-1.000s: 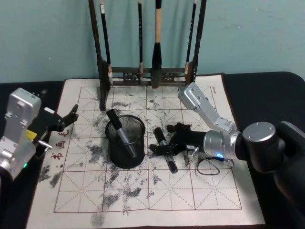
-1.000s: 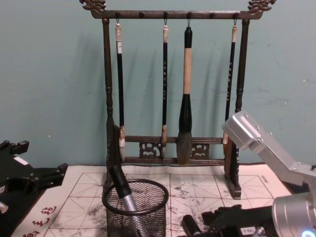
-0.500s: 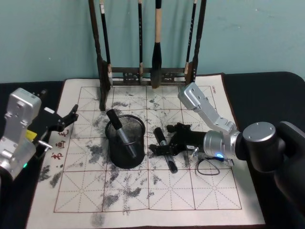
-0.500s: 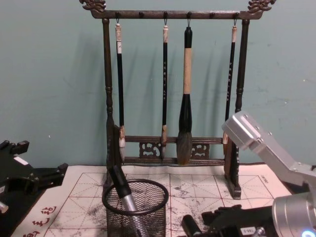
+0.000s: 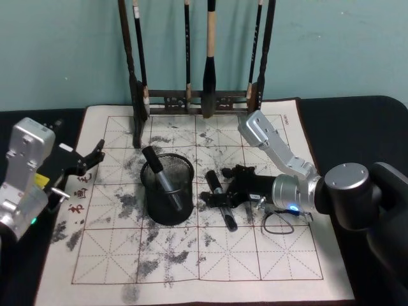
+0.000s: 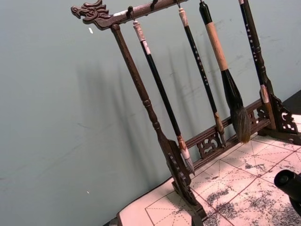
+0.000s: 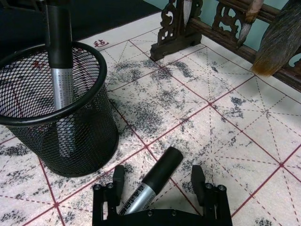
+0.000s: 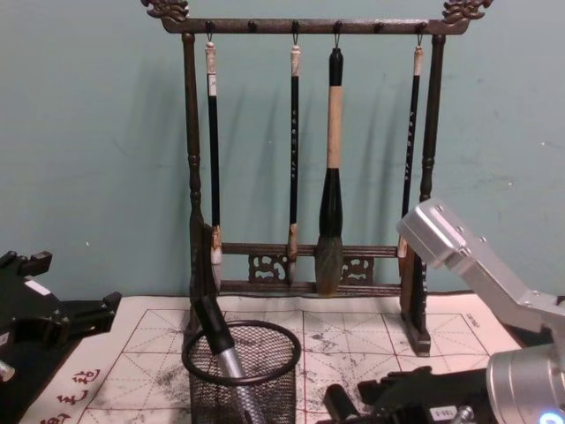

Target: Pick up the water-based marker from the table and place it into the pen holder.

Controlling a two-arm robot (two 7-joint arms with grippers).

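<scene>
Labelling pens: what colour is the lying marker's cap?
Black cap on the silver-barrelled marker; right wrist view.

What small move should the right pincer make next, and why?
Probably close the right pincer on the marker. Its fingers stand open on either side of the marker, which lies flat on the mat, so nothing is gripped yet. The pen holder stands close beside it with another marker inside. The left pincer is parked at the mat's left edge.
</scene>
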